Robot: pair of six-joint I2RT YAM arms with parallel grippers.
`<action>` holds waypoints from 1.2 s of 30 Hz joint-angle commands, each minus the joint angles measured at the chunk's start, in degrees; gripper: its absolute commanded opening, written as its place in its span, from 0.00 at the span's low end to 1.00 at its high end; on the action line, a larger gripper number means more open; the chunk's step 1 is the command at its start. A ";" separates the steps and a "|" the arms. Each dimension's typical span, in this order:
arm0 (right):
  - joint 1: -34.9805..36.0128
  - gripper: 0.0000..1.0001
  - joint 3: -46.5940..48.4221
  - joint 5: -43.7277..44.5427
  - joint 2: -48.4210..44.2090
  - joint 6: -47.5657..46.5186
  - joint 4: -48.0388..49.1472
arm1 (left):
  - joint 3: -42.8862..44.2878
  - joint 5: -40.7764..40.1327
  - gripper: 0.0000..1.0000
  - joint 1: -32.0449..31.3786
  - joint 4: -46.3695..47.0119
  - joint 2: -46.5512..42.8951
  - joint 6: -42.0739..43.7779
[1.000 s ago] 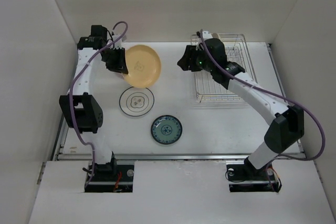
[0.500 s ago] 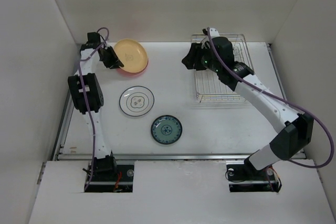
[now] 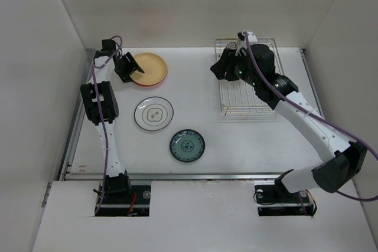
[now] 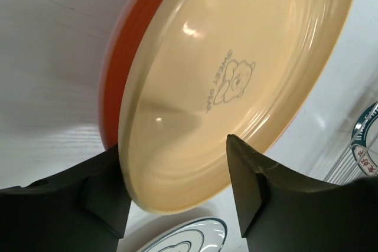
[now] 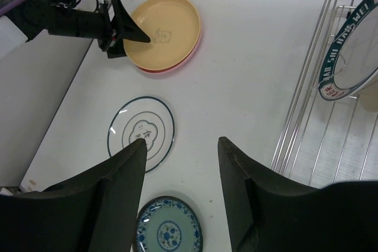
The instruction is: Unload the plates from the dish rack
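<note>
The left claw (image 3: pixel 128 67) reaches to the far left corner of the counter (image 3: pixel 198 95). Its jaws stand well apart, with the near rim of a yellow plate (image 3: pixel 150 68) in the gap between them. Whether either finger touches that rim I cannot tell. The yellow plate lies face up on top of a pink-red plate (image 4: pixel 117 81), whose edge shows beneath it.

Nearer the arms, a white plate with a dark ring (image 3: pixel 153 113) and a blue patterned plate (image 3: pixel 187 144) lie flat on the counter, apart from each other.

The right claw (image 5: pixel 181 141) hangs above the counter beside the left edge of the dish rack (image 3: pixel 236 101), jaws spread and holding nothing. One white plate with a teal rim (image 5: pixel 357 51) stands on edge inside the rack.
</note>
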 commanded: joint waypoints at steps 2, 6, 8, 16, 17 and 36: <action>0.42 0.58 -0.17 0.38 -1.89 -0.75 0.90 | 1.50 -4.02 0.58 0.38 -5.80 -1.97 3.09; 0.42 0.58 -0.78 -0.93 -1.89 -0.75 1.43 | 1.50 -4.02 0.61 0.38 -7.82 -3.11 5.47; 0.42 0.58 -1.31 -1.46 -2.42 -0.75 1.43 | 1.50 -6.03 0.63 -0.31 -8.35 -3.99 7.14; 0.42 0.58 -1.84 -1.46 -4.18 -0.75 1.43 | 1.50 -15.51 0.69 -2.78 -10.81 -8.65 12.77; 0.42 0.58 -1.84 -1.46 -4.70 -0.75 1.43 | 1.50 -16.31 0.70 -2.78 -10.82 -8.66 13.64; 0.42 0.66 -0.09 9.93 -7.61 -0.05 -1.99 | 4.40 -23.18 0.80 -5.24 -14.86 -14.35 21.55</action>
